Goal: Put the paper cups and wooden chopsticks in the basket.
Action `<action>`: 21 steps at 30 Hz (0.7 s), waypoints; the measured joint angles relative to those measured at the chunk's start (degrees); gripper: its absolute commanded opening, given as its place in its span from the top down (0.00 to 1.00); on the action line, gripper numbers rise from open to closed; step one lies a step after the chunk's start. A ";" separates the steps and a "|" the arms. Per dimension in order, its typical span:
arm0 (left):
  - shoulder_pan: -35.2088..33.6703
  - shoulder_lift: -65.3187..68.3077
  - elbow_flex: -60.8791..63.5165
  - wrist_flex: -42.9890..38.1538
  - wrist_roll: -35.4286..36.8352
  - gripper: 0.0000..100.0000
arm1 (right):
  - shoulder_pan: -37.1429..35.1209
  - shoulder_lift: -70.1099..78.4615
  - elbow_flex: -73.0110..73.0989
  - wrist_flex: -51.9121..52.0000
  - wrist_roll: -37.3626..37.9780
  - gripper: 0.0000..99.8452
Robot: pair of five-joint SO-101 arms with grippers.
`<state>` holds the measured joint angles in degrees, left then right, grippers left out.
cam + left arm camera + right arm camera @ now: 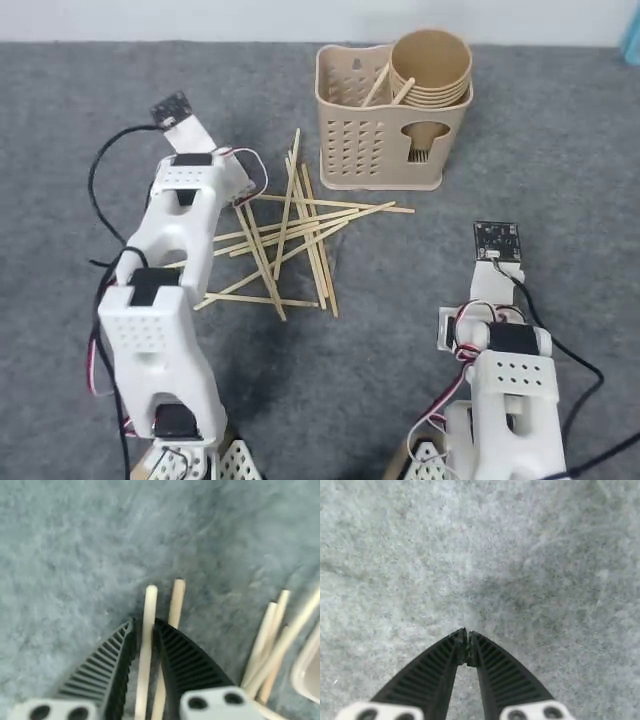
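Observation:
A chopstick (148, 605) lies between the fingers of my left gripper (144, 627), which is shut on it just above the grey carpet. A second chopstick (176, 597) runs alongside, outside one finger. In the high view the left arm (185, 215) stands at the left end of a crossed pile of wooden chopsticks (300, 235). The beige basket (375, 150) stands behind the pile, with stacked paper cups (432, 65) in its right part and two chopsticks (378, 85) in its left part. My right gripper (466, 636) is shut on nothing, low over bare carpet.
The right arm (505, 370) sits at the front right, apart from the pile. More chopstick ends (272, 640) and a corner of the basket (307, 672) lie near the left gripper. Grey carpet (560, 190) stretches on all sides.

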<state>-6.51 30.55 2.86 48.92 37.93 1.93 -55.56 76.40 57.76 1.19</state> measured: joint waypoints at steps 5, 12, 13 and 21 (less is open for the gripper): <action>0.00 5.45 -9.32 8.97 0.09 0.94 | 0.00 0.00 0.00 0.00 0.00 0.99; 0.09 8.79 -18.20 18.29 0.35 0.99 | 0.00 0.00 0.00 0.00 0.00 0.99; 0.09 8.79 -19.34 19.52 0.09 0.99 | 0.00 0.00 0.00 0.00 0.00 0.99; -2.20 -0.79 -25.67 28.66 0.09 0.99 | 0.00 0.00 0.00 0.00 0.00 0.99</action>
<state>-8.70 29.76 -22.81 77.58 38.02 1.93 -55.56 76.40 57.76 1.19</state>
